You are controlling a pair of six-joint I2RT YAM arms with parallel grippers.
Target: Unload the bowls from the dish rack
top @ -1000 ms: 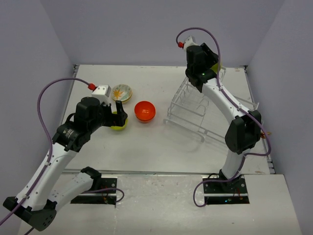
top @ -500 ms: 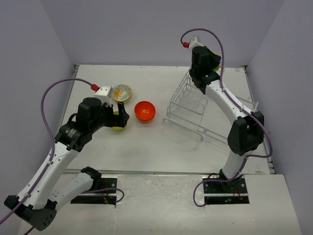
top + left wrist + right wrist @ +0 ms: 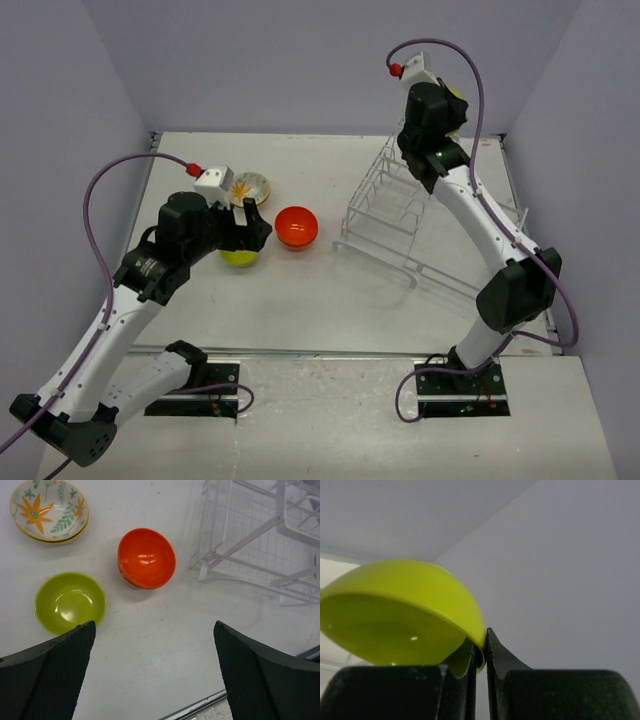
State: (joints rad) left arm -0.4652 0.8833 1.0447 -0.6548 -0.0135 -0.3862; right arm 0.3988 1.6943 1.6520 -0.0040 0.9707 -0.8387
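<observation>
org-red bowl (image 3: 146, 557) | lime bowl (image 3: 70, 601) | 2nd lime bowl (image 3: 395, 615) | cream-floral bowl (image 3: 49, 510) | wht rack (image 3: 260, 545)

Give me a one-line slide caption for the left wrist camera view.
Open left tool above a lime-green bowl, orange-red bowl and flowered bowl beside the white dish rack.

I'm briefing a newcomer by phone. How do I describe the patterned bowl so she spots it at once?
Left of the white rack, three bowls sit on the table. The patterned bowl is the farthest back. Unlike the plain orange bowl and green bowl, it is cream with flowers inside.
</observation>
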